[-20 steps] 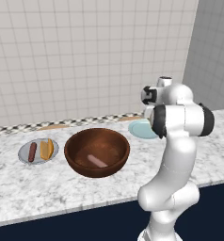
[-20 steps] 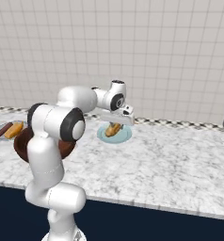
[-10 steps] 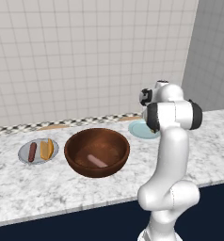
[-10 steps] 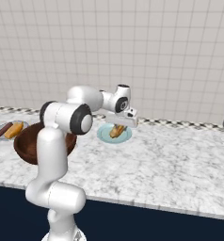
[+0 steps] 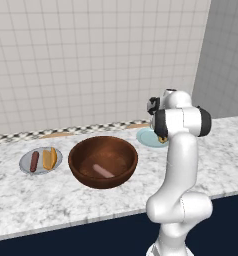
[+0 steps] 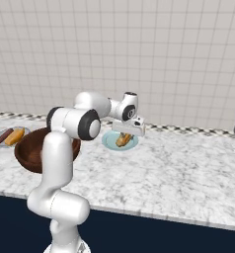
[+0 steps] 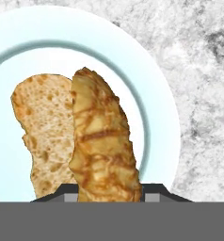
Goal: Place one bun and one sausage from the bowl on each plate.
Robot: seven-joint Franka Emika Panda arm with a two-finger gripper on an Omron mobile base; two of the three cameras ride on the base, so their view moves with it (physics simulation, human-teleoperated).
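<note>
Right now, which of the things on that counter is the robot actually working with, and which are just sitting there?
Part of the job:
- bowl, one sausage left in it
- grey plate, holding a sausage and a bun
- pale blue-green plate
- bun over that plate, at the gripper

Just there:
- marble counter
- tiled wall

A white tiled wall runs behind the long marble counter, with a patterned trim strip at their joint. A grey side wall stands at one end. Dark blue cabinet fronts sit below the counter.
</note>
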